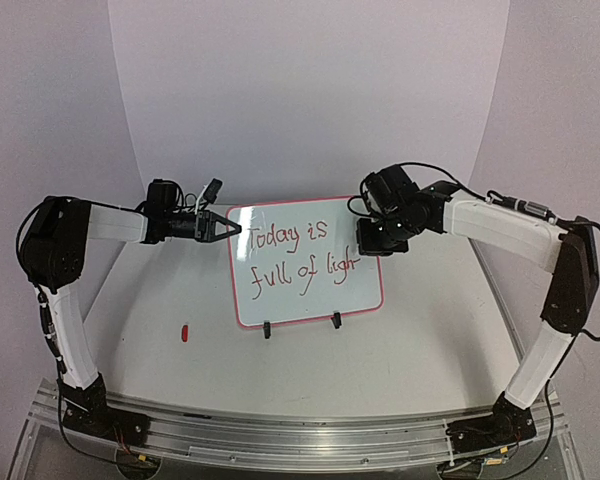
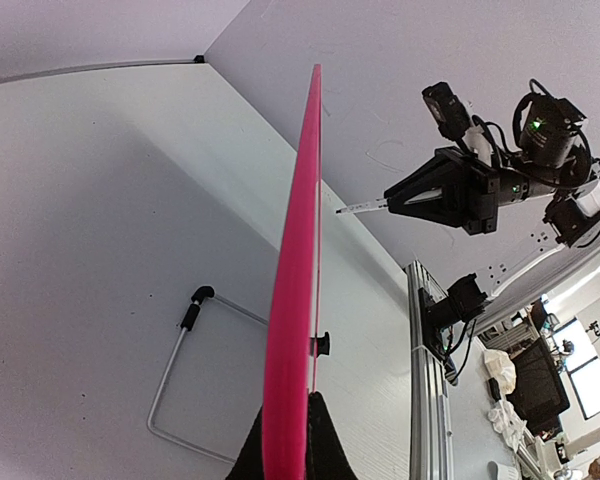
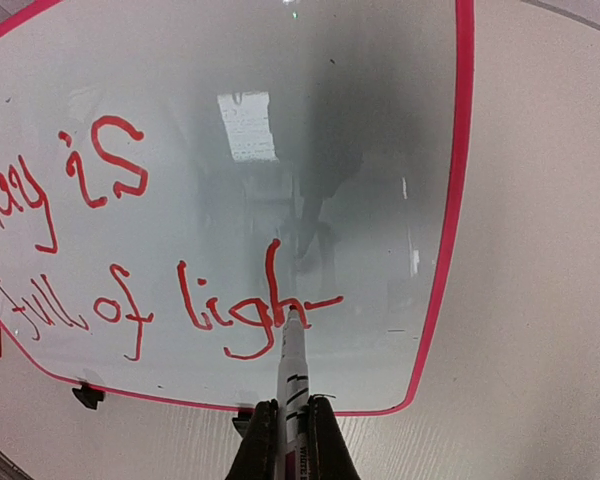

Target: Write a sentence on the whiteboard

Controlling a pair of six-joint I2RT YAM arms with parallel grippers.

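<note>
Nearest me in the top view runs the aluminium rail point(image 1: 300, 430) that carries both arm bases. Beyond it the whiteboard point(image 1: 280, 305) stands on the desk point(image 1: 420, 345) between the arms, on two black clip feet point(image 1: 267, 330). The sentence point(image 1: 295, 255) reads "Today is" over "full of ligh". The left pincer point(image 1: 225, 228) meets the board's upper left corner, and the right pincer point(image 1: 375, 238) hangs over the line's end. A small red piece point(image 1: 184, 332), perhaps a cap, lies apart on the desk to the left.

From the left wrist I see the board edge-on, its pink frame pinched between my left fingers at the bottom of the picture. A bent wire stand point(image 2: 180, 370) lies behind it. Across the board, the other arm points a marker point(image 2: 362, 207) at the writing face.

From the right wrist, the right pincer is pressed together on the marker, whose tip is just off the board at the "h", with a short dash running right. I judge that only the last "t" is left. I would press lightly so that the board does not rock, use the left grip as the brace, make the stroke short because the right frame is near, then lift straight off.

No view shows any container.
</note>
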